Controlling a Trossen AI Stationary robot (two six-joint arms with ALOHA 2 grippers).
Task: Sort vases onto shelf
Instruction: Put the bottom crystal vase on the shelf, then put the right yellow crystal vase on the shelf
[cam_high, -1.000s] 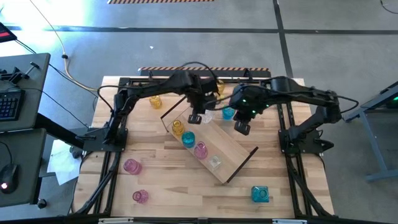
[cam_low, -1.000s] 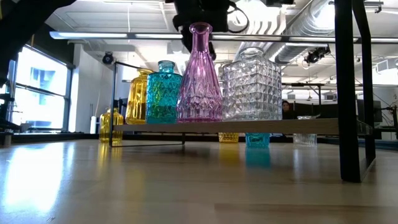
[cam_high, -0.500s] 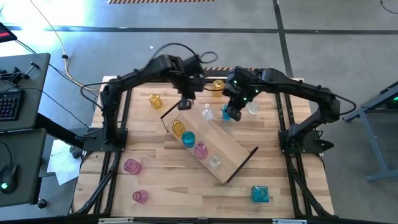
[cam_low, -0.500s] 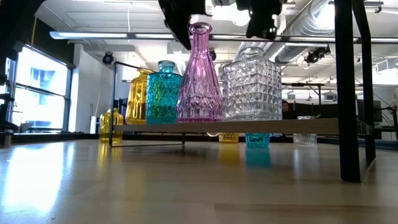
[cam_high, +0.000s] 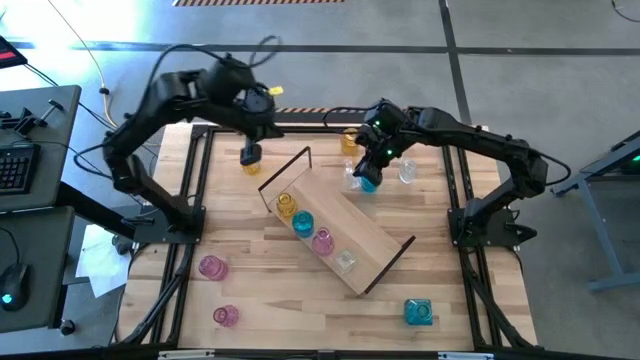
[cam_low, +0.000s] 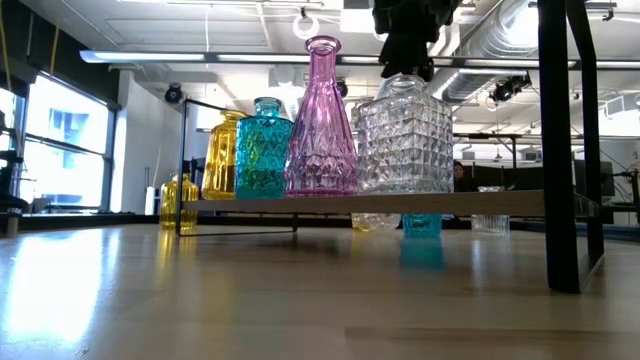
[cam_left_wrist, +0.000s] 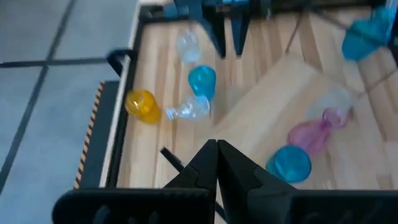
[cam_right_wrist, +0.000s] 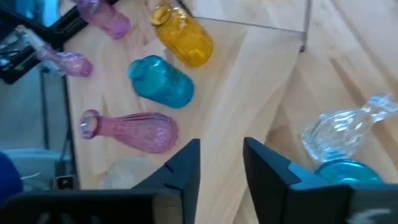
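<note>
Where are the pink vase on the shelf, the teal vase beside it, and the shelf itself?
pink vase (cam_low: 321, 130), low view, on its faceted body
teal vase (cam_low: 262, 152), low view, on its body
shelf (cam_high: 372, 238), high view, on bare board

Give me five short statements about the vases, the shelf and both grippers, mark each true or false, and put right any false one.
1. Four vases stand in a row on the shelf. True.
2. The vase on the shelf nearest its black frame loop is pink. False: that one is the amber vase; the pink vase is third along.
3. The left gripper is shut. True.
4. The right gripper hangs over the two pink vases near the table's front left. False: it is over the far side of the table, by a teal vase and a clear vase lying on its side.
5. A teal vase stands on the table off the shelf, near the front right. True.
</note>
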